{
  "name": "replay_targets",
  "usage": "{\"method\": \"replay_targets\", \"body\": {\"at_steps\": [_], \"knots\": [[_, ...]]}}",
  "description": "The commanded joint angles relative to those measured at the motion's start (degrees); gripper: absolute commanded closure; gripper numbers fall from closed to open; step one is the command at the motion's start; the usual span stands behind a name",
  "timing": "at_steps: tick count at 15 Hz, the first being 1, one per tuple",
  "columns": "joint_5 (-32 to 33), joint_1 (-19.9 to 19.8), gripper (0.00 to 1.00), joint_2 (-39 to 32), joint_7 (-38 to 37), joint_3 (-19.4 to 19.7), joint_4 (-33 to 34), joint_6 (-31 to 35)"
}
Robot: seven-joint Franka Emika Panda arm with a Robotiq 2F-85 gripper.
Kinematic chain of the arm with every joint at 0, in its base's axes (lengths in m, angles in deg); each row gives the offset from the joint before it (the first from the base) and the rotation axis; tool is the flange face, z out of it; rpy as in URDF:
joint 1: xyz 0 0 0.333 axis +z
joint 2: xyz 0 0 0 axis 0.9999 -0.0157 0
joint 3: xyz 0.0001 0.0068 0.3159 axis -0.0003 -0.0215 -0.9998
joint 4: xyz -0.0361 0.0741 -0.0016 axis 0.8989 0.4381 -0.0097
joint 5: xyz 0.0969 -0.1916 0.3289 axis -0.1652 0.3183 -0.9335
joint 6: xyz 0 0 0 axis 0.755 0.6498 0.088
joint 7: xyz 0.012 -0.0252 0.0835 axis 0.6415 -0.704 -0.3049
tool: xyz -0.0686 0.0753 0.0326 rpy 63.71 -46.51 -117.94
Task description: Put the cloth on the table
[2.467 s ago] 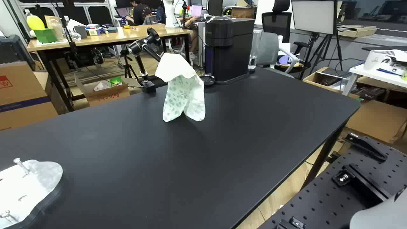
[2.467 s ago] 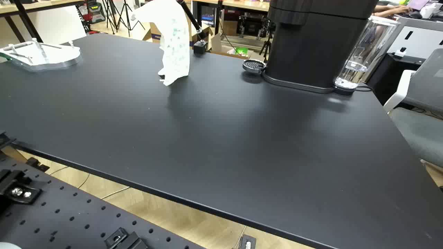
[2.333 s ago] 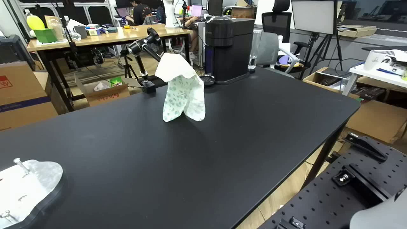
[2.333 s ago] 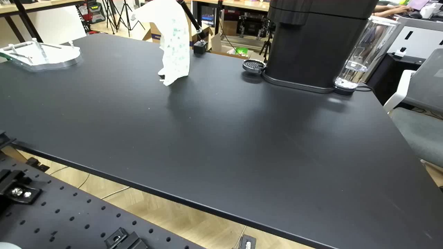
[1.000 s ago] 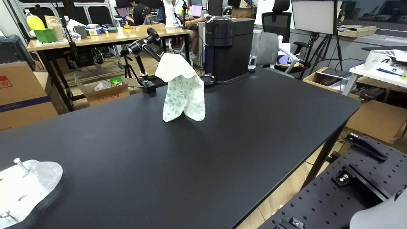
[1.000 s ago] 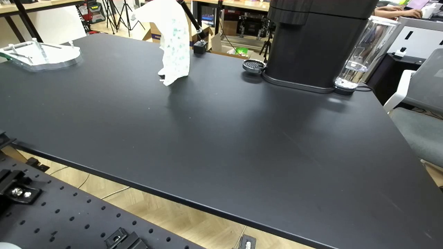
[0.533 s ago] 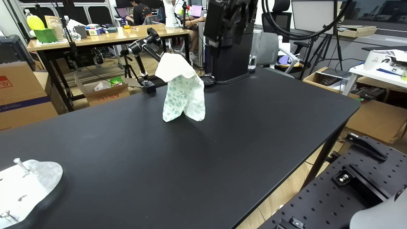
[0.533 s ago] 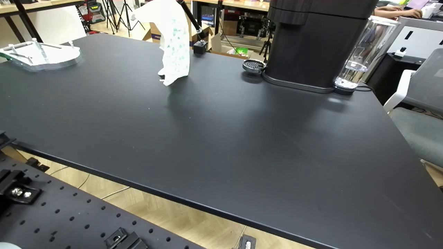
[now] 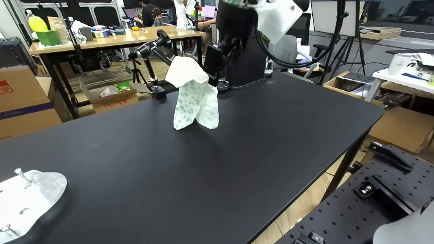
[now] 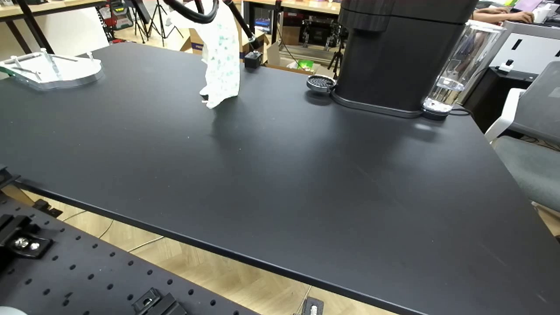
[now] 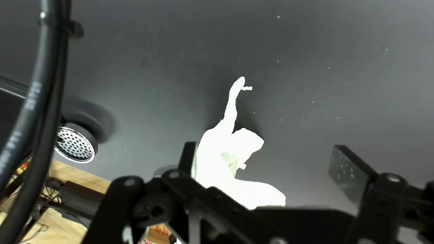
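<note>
Cloth, green-printed, stands in folds on the black table in an exterior view; in an exterior view, a cable passes before its top. In the wrist view, the gripper has jaws wide apart, cloth between.

From where I stand, the cloth is white, plain over its top fold, with small green marks printed below. It hangs draped and upright, its lower part splitting into two rounded flaps with a gap between. In both exterior views it is near the long back edge of the table, well apart from the long front edge; whether the flaps touch the surface I can't tell. Seen from above, in the wrist view, it's a glaring crumpled shape with one narrow tongue. The table is matte black, flecked with pale specks.
</note>
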Motion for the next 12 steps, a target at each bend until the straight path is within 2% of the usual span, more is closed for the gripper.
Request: {"method": "replay_targets", "body": {"at_steps": [1, 8, 11, 12], "knots": [[5.7, -3.3, 0.00, -5.7, -2.5, -2.0, 1.9, 7.5], [13.2, -11.1, 0.00, -12.1, -4.8, -6.7, 4.8, 17.0], [13.3, -13.8, 0.00, -13.1, -7.3, -8.7, 5.8, 21.1], [13.5, -15.0, 0.06, -13.2, -7.7, -9.5, 6.0, 21.8]]}}
